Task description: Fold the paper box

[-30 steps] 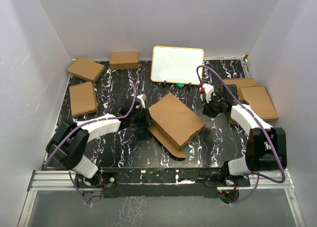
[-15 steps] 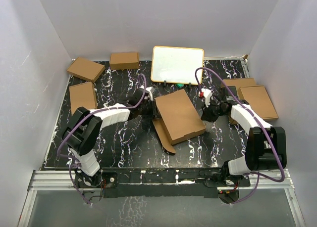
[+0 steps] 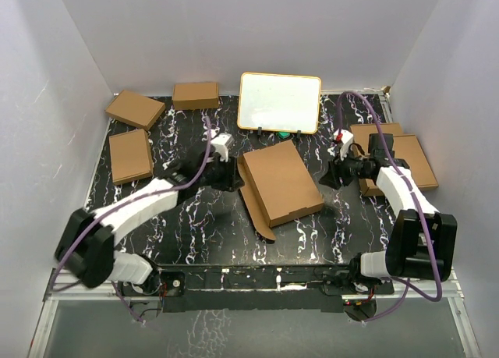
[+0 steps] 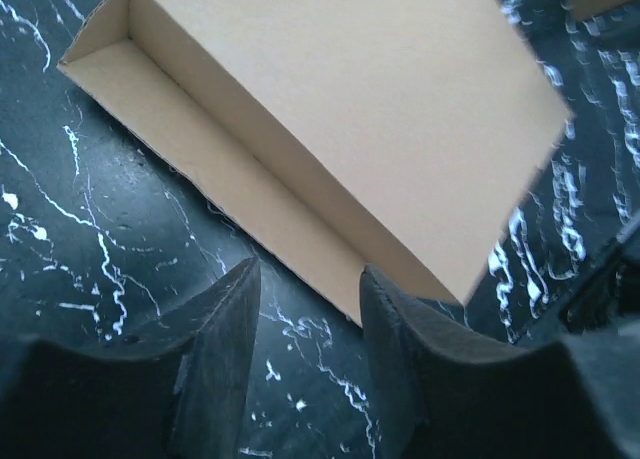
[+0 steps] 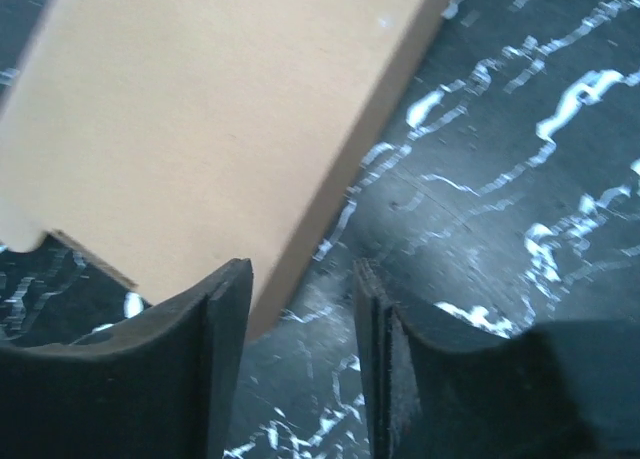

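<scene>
The paper box [image 3: 279, 182] lies in the middle of the black marbled table, folded into a flat brown box with one flap [image 3: 256, 211] lying open along its left side. My left gripper [image 3: 231, 175] is open and empty, just left of the box. In the left wrist view the box [image 4: 330, 109] and its open side wall fill the upper frame beyond the fingers [image 4: 225, 319]. My right gripper [image 3: 327, 177] is open and empty, just right of the box. In the right wrist view the box's lid [image 5: 210, 129] lies beyond the fingers [image 5: 385, 329].
A white-faced board with a tan frame [image 3: 279, 101] stands at the back. Three small folded brown boxes [image 3: 130, 156] lie at the back left. Flat cardboard pieces [image 3: 405, 159] lie at the right under the right arm. White walls enclose the table.
My left gripper has drawn back a little from the box's left edge and risen. My right gripper has risen slightly. The box has stayed in place since half a second ago.
</scene>
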`<state>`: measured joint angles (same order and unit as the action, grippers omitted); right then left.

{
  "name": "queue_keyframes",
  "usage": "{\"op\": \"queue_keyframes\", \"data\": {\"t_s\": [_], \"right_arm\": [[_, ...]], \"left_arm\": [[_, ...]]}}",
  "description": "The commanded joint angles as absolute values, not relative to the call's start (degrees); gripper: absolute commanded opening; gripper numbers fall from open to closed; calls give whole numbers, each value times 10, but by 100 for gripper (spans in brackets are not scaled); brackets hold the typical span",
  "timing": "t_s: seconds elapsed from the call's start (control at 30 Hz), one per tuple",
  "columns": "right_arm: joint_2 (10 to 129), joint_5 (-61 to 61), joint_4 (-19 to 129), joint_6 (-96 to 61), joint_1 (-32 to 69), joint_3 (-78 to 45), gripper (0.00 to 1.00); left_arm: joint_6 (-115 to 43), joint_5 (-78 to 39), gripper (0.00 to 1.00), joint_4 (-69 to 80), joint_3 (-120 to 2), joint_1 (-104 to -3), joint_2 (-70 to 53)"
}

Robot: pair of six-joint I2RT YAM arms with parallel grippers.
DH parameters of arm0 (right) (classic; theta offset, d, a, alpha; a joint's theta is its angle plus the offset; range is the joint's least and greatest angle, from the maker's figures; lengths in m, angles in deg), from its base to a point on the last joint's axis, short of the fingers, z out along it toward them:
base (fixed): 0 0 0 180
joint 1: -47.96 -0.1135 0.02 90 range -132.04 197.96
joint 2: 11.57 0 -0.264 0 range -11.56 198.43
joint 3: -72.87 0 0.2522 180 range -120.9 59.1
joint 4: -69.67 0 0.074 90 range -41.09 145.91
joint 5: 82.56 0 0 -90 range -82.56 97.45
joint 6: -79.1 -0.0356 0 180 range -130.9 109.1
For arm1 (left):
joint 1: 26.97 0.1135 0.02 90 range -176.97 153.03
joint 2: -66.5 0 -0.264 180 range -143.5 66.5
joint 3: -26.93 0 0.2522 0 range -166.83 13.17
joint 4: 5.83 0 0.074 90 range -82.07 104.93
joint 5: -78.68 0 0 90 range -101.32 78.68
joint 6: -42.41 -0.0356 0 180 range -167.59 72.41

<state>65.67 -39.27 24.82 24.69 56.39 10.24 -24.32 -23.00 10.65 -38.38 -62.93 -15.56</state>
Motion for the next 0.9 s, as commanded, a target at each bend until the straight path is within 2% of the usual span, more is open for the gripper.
{"op": "queue_keyframes", "data": {"t_s": [0.0, 0.07, 0.17, 0.2, 0.27, 0.5, 0.67, 0.87], "right_arm": [[666, -554, 262, 216, 570, 76, 54], [680, -578, 259, 208, 571, 74, 58], [699, -592, 257, 207, 571, 77, 63], [704, -594, 257, 208, 571, 79, 65], [713, -594, 258, 210, 571, 84, 66], [738, -597, 257, 213, 571, 84, 68], [738, -594, 259, 215, 572, 86, 69], [744, -592, 260, 215, 571, 87, 69]], "left_arm": [[-322, -293, 52, 20, -291, -637, -4], [-345, -326, 61, -41, -240, -650, 50], [-408, -390, 65, -124, -171, -690, 108], [-431, -398, 69, -140, -153, -710, 127], [-480, -383, 77, -149, -125, -754, 147], [-648, -245, 91, -140, -94, -910, 116], [-718, -128, 92, -190, -105, -983, 16], [-735, -96, 90, -264, -116, -992, -78]]}}
